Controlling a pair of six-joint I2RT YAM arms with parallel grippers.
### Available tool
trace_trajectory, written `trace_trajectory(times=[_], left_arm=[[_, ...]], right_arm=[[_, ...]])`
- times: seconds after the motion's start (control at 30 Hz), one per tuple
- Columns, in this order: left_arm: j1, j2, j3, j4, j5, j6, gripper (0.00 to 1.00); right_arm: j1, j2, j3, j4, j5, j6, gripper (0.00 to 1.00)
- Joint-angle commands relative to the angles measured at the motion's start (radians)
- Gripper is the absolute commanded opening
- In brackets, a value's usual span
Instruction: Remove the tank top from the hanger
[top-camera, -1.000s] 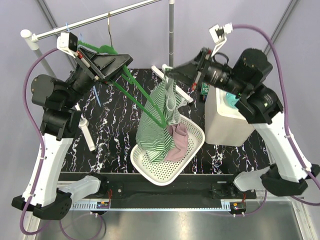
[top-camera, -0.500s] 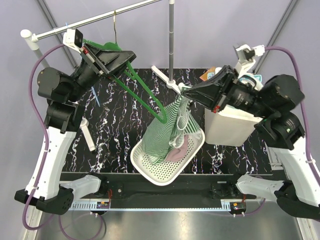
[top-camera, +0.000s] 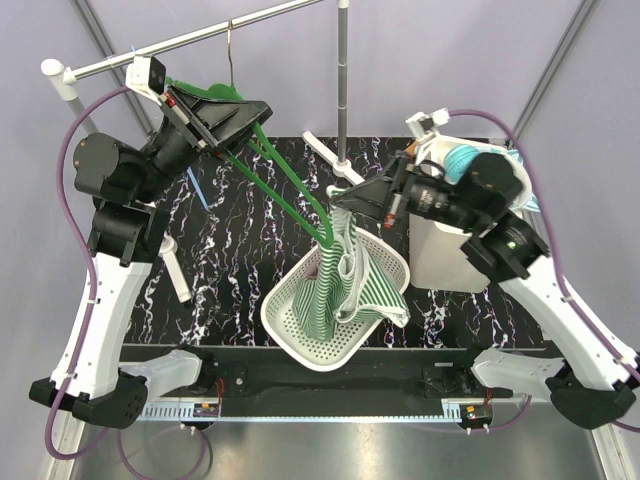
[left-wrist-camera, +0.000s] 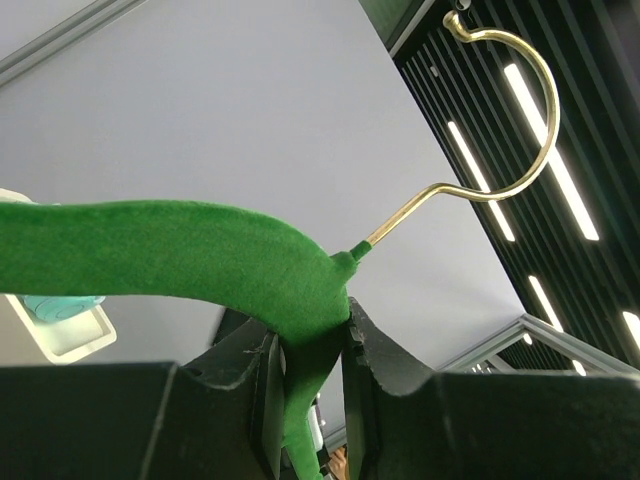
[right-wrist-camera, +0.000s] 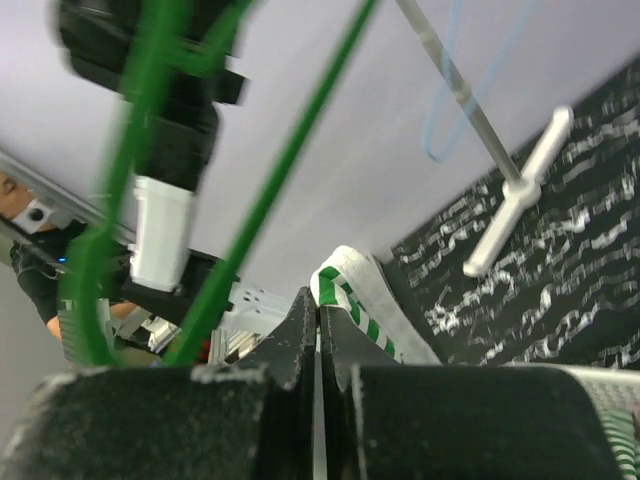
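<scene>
The green velvet hanger (top-camera: 285, 185) with a brass hook (left-wrist-camera: 500, 110) is held up near the rail by my left gripper (top-camera: 245, 112), which is shut on its neck (left-wrist-camera: 310, 290). The hanger's long arm slopes down to the right, and its low tip ends right at the top of the green-and-white striped tank top (top-camera: 345, 275). My right gripper (top-camera: 338, 205) is shut on a strap of the tank top (right-wrist-camera: 355, 300), beside that tip. The rest of the garment hangs down into the white basket (top-camera: 290, 335). I cannot tell if the hanger tip is still inside the garment.
A metal rail (top-camera: 180, 42) runs across the back left, and a vertical pole (top-camera: 343, 80) stands on a white cross foot (top-camera: 325, 155). A white box (top-camera: 445, 255) stands on the right, behind my right arm. A white foot of the rail's stand lies at the left.
My right gripper has swung right and then back left and lower with the strap. The tank top has dropped further into the basket and now covers the pink cloth. The left gripper rose slightly early on.
</scene>
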Motion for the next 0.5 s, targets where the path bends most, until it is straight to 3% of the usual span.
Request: trace_trajectory(times=[0.0, 0.13, 0.33, 0.47], left_arm=[[0.007, -0.02, 0.047, 0.021, 0.035, 0.007, 0.0], [0.008, -0.017, 0.045, 0.016, 0.032, 0.009, 0.0], [0.008, -0.012, 0.03, 0.023, 0.034, 0.009, 0.0], [0.008, -0.009, 0.011, 0.042, 0.032, -0.002, 0.0]], right_arm=[[0.009, 0.026, -0.035, 0.077, -0.013, 0.043, 0.0], [0.011, 0.038, -0.086, 0.086, -0.015, 0.068, 0.0], [0.011, -0.009, -0.351, 0.091, 0.074, 0.117, 0.0], [0.011, 0.053, -0.474, 0.073, 0.014, 0.15, 0.0]])
